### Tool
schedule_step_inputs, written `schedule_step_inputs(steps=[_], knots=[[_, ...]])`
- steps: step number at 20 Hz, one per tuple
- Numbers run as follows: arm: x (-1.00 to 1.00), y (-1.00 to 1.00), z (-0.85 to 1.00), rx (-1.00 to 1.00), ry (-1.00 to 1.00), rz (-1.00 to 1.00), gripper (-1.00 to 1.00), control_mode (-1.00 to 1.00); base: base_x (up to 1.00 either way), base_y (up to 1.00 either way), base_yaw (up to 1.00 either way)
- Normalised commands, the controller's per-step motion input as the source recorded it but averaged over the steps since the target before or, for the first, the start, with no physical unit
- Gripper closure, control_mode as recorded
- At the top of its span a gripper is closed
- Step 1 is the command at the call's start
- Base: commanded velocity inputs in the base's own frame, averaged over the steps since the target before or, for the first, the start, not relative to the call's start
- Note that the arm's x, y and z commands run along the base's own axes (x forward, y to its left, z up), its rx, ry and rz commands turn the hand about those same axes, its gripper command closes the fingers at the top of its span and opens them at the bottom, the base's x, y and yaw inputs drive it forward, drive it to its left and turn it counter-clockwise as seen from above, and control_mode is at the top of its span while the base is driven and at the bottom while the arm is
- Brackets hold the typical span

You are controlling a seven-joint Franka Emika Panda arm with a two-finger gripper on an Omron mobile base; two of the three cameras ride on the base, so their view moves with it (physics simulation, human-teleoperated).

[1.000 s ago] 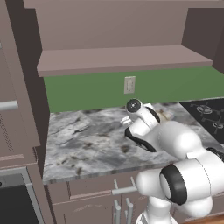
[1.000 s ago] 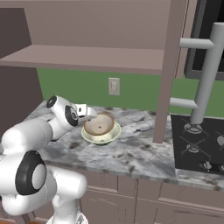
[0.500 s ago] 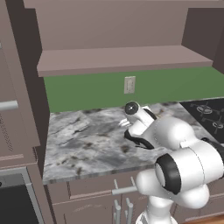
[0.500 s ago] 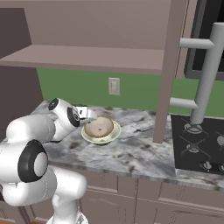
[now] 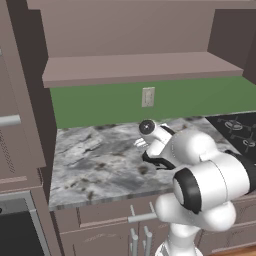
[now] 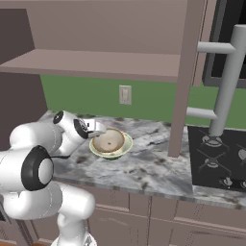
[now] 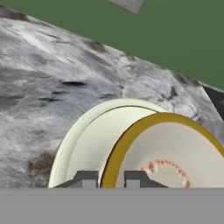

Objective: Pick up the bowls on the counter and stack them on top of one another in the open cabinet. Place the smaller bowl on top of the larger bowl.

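Hand view, item one: my pincer [image 7: 110, 178], tips closed on the brown rim of the smaller bowl [image 7: 175, 153]. It sits nested in the larger bowl [image 6: 111, 144], mid-bench [image 6: 153, 168] toward the back edge; open cabinet [image 6: 96, 65] shelf bare above.

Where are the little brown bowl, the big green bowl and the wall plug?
Small tan-brown shallow bowl [image 6: 107, 141]: right base view, its whitish inside.
Wide pale cream-green bowl [image 6: 124, 147]: right base view, its right rim.
White wall outlet plate [image 6: 125, 94]: right base view, its middle.
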Motion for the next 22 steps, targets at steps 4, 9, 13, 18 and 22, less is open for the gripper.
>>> schedule_step_inputs(steps=[4,9,13,18,22], knots=[[0.04,0.0,-0.01,-0.01,0.0,0.0,1.0,-1.0,0.0,0.0,0.0],[0.06,-0.01,-0.02,-0.01,0.0,0.0,1.0,-1.0,0.0,0.0,0.0],[0.07,0.0,-0.06,-0.02,0.0,0.0,1.0,-1.0,0.0,0.0,0.0],[0.1,0.0,-0.1,-0.02,0.0,0.0,1.0,-1.0,0.0,0.0,0.0],[0.13,-0.05,-0.16,-0.02,-0.03,0.0,1.0,-1.0,0.0,0.0,0.0]])
